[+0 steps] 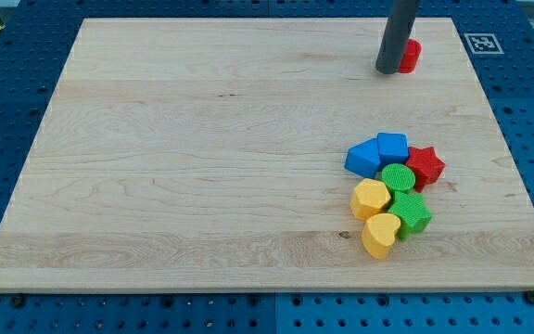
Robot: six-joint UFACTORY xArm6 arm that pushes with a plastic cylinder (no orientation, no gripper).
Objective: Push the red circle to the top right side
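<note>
The red circle [410, 56] lies near the view's top right on the wooden board [202, 158], partly hidden behind my rod. My tip [387, 70] rests on the board just left of the red circle and touches or nearly touches it. The dark rod rises out of the view's top.
A cluster of blocks lies at the view's lower right: a blue block [362, 158], a blue block [392, 147], a red star [425, 167], a green circle [399, 177], a green star [412, 212], a yellow block [370, 199] and a yellow heart [380, 235].
</note>
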